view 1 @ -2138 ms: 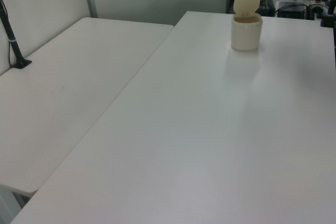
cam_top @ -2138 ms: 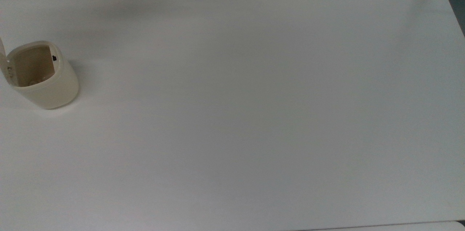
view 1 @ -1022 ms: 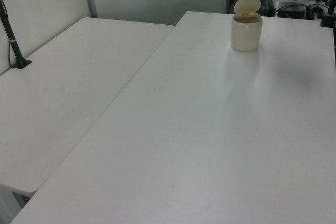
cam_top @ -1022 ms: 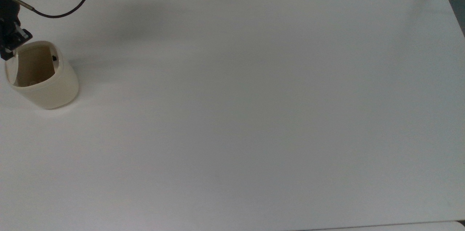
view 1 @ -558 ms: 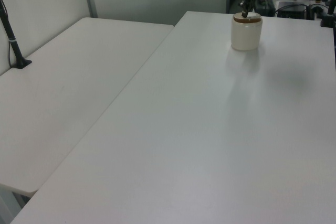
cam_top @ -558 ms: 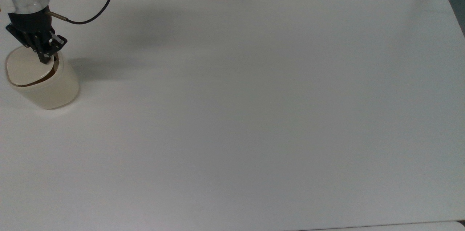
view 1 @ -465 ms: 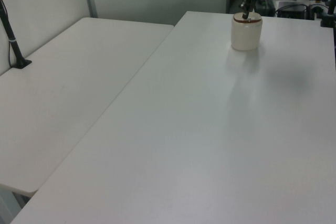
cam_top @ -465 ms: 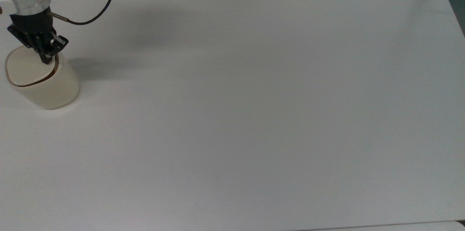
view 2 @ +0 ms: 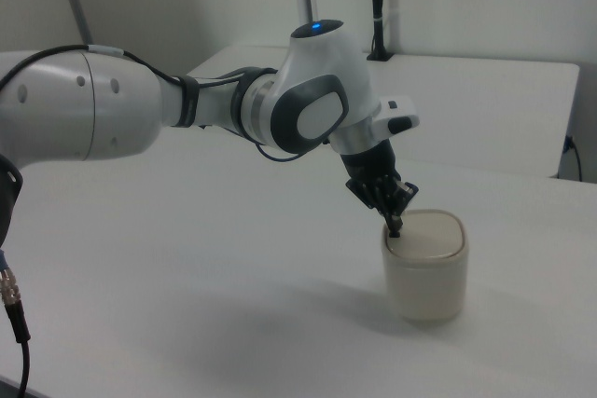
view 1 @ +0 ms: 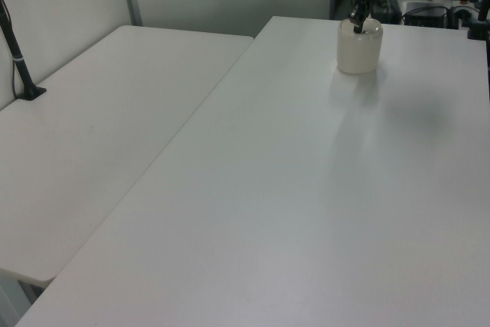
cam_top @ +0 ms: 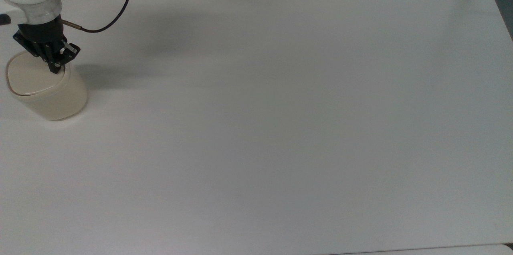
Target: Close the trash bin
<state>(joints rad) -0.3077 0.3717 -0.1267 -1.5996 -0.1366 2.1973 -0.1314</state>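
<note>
Trash bin (cam_top: 52, 94) sits at the white table's (cam_top: 280, 106) far edge on the top view's left, lid (cam_top: 30, 78) flat & shut. My gripper (cam_top: 56, 68) tip presses on the lid's edge, fingers pressed together w/ nothing between.

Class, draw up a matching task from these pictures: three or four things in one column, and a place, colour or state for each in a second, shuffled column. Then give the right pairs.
Things:
1. trash bin
2. bin lid
3. claw
4. cable

Descriptions:
A. black, looping from the wrist over the table
B. tips pressing on the lid's edge
C. cream, standing at the top view's left
D. lying flat, closed

Pairs: 1-C, 2-D, 3-B, 4-A
</note>
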